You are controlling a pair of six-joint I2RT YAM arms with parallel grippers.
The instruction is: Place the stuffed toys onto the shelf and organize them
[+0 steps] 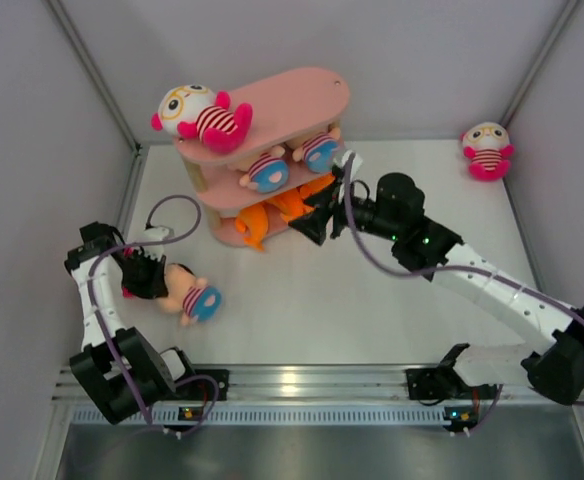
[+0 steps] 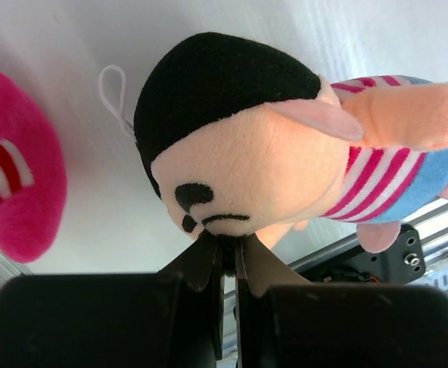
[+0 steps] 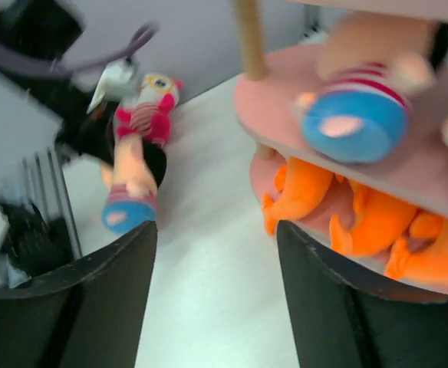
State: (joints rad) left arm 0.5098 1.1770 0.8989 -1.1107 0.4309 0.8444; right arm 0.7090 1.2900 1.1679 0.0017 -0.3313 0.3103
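Observation:
The pink shelf (image 1: 292, 100) stands at the back centre. A white-headed doll (image 1: 200, 115) lies on its top board. Two peach-headed dolls (image 1: 268, 172) lie on the middle board (image 3: 285, 115), and orange sharks (image 1: 262, 218) (image 3: 362, 222) fill the bottom board. My left gripper (image 1: 154, 276) (image 2: 228, 241) is shut on the chin of a peach-headed doll (image 1: 194, 297) (image 2: 270, 153) at the near left. Another white-headed doll (image 2: 13, 184) (image 3: 146, 107) lies just beside it. My right gripper (image 1: 317, 222) (image 3: 216, 230) is open and empty high above the table.
A third white-headed doll (image 1: 487, 150) sits at the back right by the wall. Grey walls enclose the white table (image 1: 372, 300) on three sides. A metal rail (image 1: 312, 385) runs along the near edge.

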